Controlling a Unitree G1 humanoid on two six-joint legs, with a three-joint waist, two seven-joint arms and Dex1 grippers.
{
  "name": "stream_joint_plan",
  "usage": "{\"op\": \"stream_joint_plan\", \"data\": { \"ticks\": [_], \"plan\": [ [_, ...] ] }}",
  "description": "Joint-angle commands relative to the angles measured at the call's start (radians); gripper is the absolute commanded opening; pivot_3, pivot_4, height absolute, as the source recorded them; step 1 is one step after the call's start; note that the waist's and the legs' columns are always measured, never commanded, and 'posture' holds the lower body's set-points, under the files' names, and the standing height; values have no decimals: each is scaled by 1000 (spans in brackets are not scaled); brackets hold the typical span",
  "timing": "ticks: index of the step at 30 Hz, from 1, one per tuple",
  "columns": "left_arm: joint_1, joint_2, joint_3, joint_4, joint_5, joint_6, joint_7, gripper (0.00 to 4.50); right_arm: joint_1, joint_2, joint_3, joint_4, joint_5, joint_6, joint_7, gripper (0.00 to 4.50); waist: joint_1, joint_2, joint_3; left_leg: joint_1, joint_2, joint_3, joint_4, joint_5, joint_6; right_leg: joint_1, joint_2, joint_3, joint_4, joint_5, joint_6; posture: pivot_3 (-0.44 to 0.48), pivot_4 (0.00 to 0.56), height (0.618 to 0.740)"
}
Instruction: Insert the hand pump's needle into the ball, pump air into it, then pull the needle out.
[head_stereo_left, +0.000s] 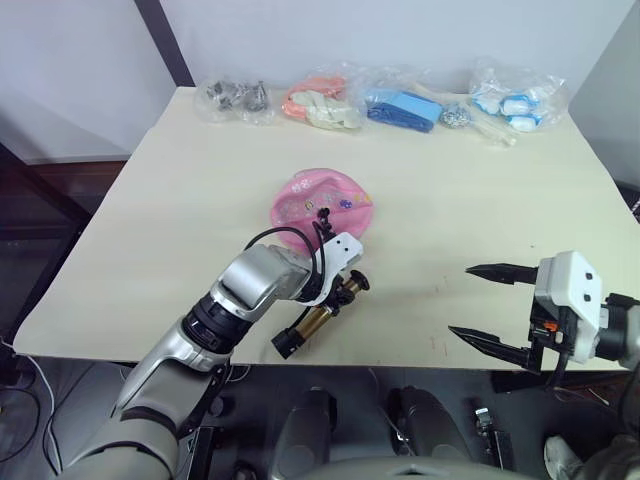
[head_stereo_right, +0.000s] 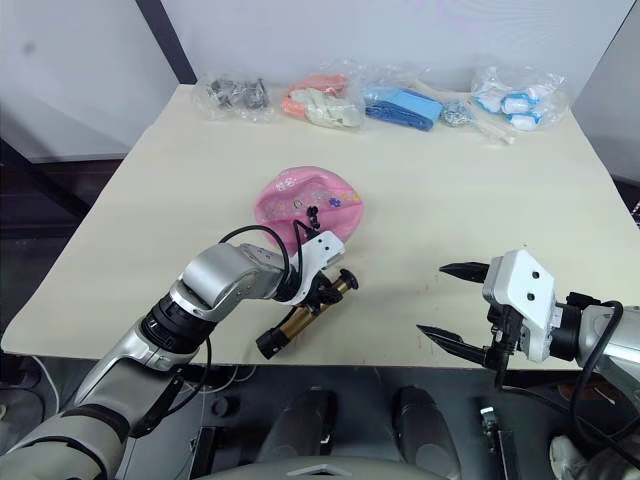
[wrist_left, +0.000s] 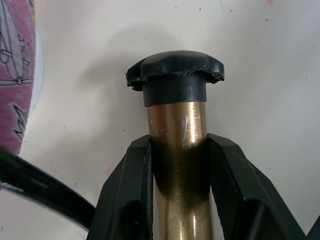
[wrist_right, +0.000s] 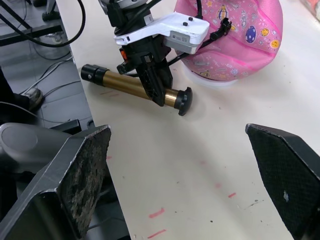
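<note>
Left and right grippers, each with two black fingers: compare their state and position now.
The left gripper is shut on the gold-bronze hand pump, its fingers clamping the barrel near the black end cap; the right gripper is open and holds nothing. The left sits beside the caved-in pink ball; the right hovers apart near the cream table's front edge. Both have two black fingers.

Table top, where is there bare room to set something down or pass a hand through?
Bare: the wide band of table between the bagged items along the far edge and the ball, plus the stretch between the hand pump and the right end effector. Crowded: the far edge, and around the left end effector.
</note>
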Motion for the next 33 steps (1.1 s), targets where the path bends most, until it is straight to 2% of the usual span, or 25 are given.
{"op": "stream_joint_plan", "data": {
  "ticks": [1, 9, 15, 19, 23, 26, 33],
  "plan": [
    [-4, -3, 63, -34, -20, -44, -47, 1056, 8, -6, -8, -29, -5, -15, -1, 4500, 0, 0, 0, 0, 0, 0, 0, 0, 0, 0, 0, 0, 0, 0, 0, 0, 150, 740],
    [11, 22, 235, -148, -182, -87, -229, 1056, 9, -8, -75, -9, 43, 1, 10, 4500, -2, 0, 0, -1, 0, 0, 0, 0, 0, 0, 0, 0, 0, 0, 0, 0, 150, 740],
    [14, -13, 276, -140, -204, -178, -272, 1056, 10, -21, -151, 3, 110, 33, 9, 4500, -1, 0, 0, 0, 0, 0, 0, 0, 0, 0, 0, 0, 0, 0, 0, 0, 150, 740],
    [39, -120, 312, -67, -189, -392, -304, 1056, -10, -35, -225, 11, 210, 84, -21, 4500, 3, 0, 0, -1, 0, 1, 0, 0, 0, 0, 0, 0, 0, 0, 0, 0, 150, 740],
    [89, -202, 312, 1, -120, -651, -333, 1056, -15, -55, -269, 22, 262, 115, -39, 4500, 5, 0, 0, 0, 0, 3, 0, 0, 0, 0, 0, 2, -1, 0, 0, 0, 150, 740],
    [116, -242, 303, 45, -79, -777, -346, 1056, -22, -65, -286, 29, 286, 129, -54, 4500, 8, 0, 0, 0, 1, 3, -1, 0, 0, 0, 1, 2, -1, 0, 0, 0, 150, 740],
    [211, -393, 296, 215, 35, -1243, -402, 1056, -71, -84, -286, 55, 344, 163, -126, 4500, 19, 0, 0, 0, 0, 6, 0, 0, 1, 0, 0, 5, -2, 0, -1, 0, 150, 740]
  ]
}}
